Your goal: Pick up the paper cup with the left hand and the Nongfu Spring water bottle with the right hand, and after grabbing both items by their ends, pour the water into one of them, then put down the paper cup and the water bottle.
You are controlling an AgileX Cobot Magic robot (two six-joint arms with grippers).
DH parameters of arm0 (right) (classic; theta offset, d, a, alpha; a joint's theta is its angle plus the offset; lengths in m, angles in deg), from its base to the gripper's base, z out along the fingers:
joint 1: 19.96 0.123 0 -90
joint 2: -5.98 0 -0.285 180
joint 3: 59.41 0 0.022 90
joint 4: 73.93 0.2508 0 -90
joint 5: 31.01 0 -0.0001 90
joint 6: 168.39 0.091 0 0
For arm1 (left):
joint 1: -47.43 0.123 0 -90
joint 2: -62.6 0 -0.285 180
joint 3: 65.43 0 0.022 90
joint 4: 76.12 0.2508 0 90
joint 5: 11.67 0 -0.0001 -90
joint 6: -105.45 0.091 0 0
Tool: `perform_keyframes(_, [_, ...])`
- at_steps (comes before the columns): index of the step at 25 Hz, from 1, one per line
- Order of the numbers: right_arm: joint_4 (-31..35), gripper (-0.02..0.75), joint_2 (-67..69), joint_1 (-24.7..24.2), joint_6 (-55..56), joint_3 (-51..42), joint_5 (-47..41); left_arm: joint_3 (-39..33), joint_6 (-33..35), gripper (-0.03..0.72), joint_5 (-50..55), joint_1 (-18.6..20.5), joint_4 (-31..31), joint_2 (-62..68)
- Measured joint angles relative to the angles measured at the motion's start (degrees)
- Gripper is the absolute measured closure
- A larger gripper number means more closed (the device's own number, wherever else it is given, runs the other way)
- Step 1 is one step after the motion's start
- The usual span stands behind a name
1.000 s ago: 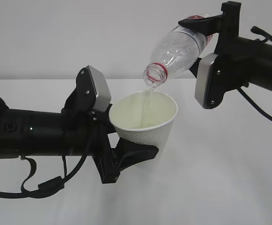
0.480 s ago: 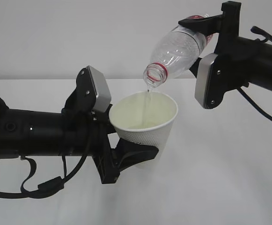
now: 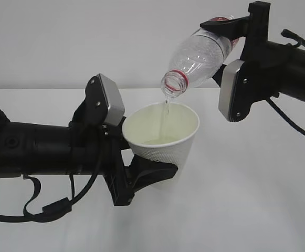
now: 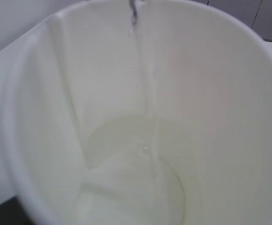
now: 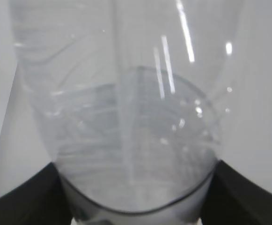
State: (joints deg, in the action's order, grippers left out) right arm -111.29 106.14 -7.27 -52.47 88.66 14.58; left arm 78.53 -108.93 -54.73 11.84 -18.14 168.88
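Pour in progress.

Left gripper [image 3: 142,168]: black jaws clasped around the side wall of the small white tapered paper cup [image 3: 165,144] with dimpled wall and rolled rim. Cup held in the air above the pale table [image 3: 257,199], roughly mid-frame in the exterior view, mouth tilted slightly toward the camera. Cream interior visible.

Right gripper [image 3: 231,44]: clamped on the rear end of the clear ribbed plastic Nongfu Spring water bottle [image 3: 199,55] with red neck ring. Bottle tipped mouth-down, pointing toward 7 o'clock; its body runs up toward 1 o'clock into the gripper. Cap off. Bottle mouth sits just above the far rim of the cup, at about 12 o'clock from the cup's centre, not touching it.

Water [image 4: 136,183]: thin clear stream falls from the bottle mouth into the cup. Left wrist view shows a shallow pool over the cup floor, well short of the rim. Right wrist view shows some liquid left in the bottle, amount hard to judge.

Progress, as judged: both pickups done, pouring under way. Left to do: end the pour and right the bottle, then set cup and bottle down on the table and release both.
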Motion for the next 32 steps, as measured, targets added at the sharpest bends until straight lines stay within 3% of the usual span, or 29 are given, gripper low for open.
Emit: perform_keyframes(32, [0.0, 0.214, 0.0, 0.0, -1.3, 0.1, 0.3, 0.0, 0.0, 0.190, 0.0, 0.0, 2.8, 0.0])
